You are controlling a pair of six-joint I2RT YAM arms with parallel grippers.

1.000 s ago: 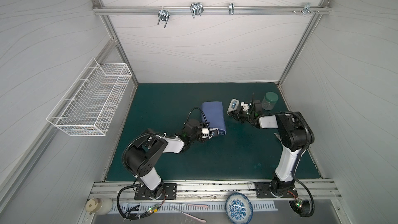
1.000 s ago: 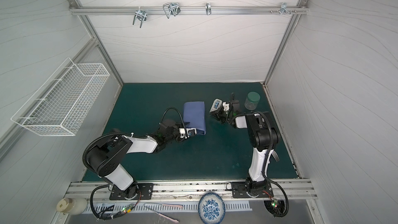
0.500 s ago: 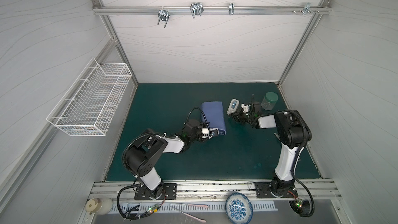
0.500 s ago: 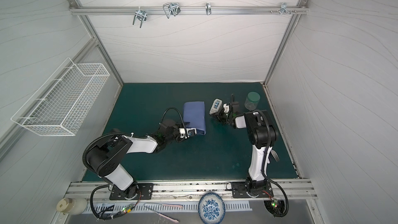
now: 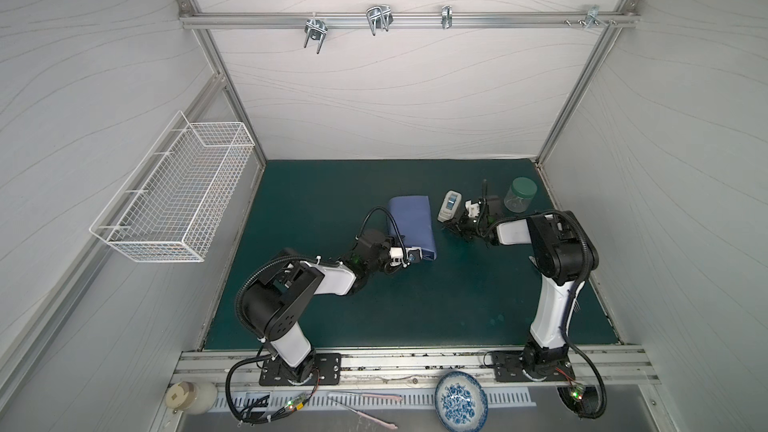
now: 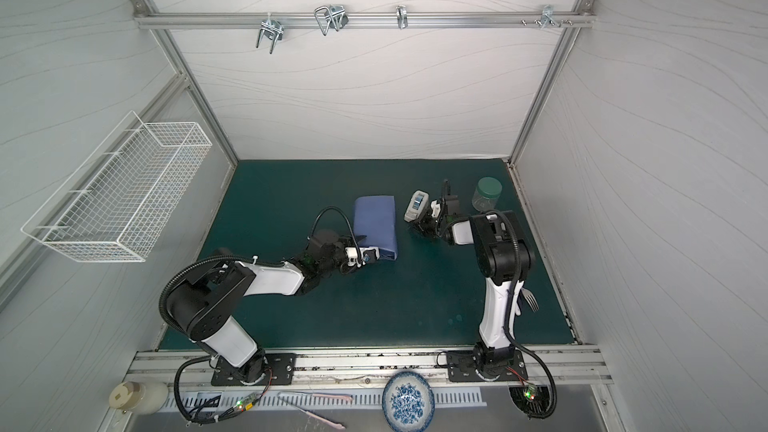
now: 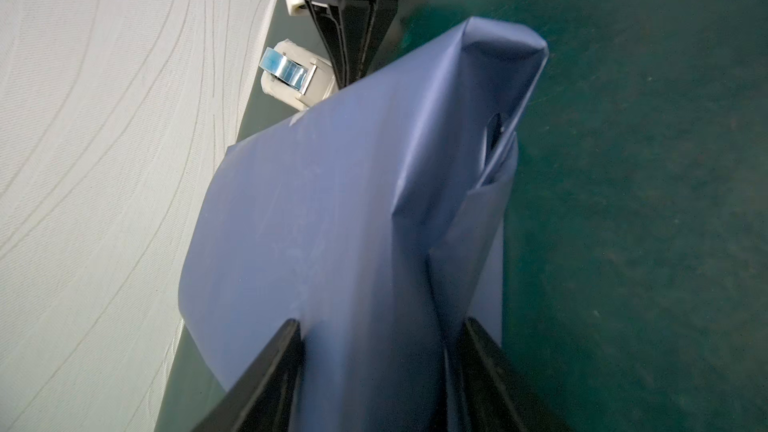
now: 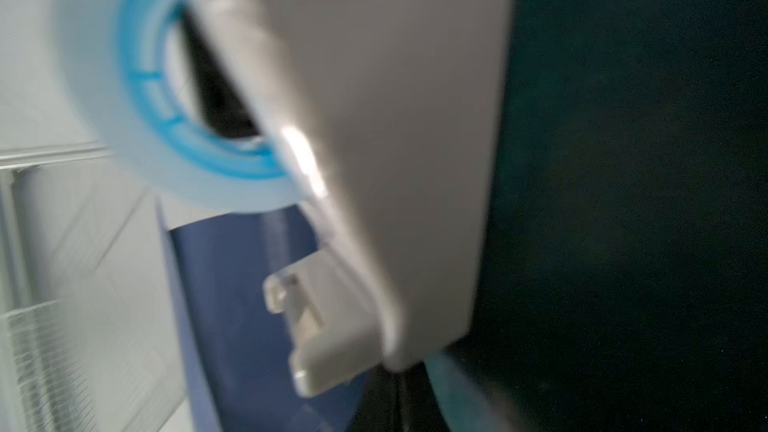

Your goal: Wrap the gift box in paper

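Clamping the near end of the paper (image 5: 411, 222), which hides the gift box on the mat (image 5: 332, 201): left gripper (image 5: 415, 254); the right gripper (image 5: 452, 229), jaws together, apparently touches the tape dispenser (image 5: 450, 205).

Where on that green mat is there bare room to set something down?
The front mat between the left arm and right arm; the back left corner, beside the paper. Crowded: back right, around tape dispenser and jar.
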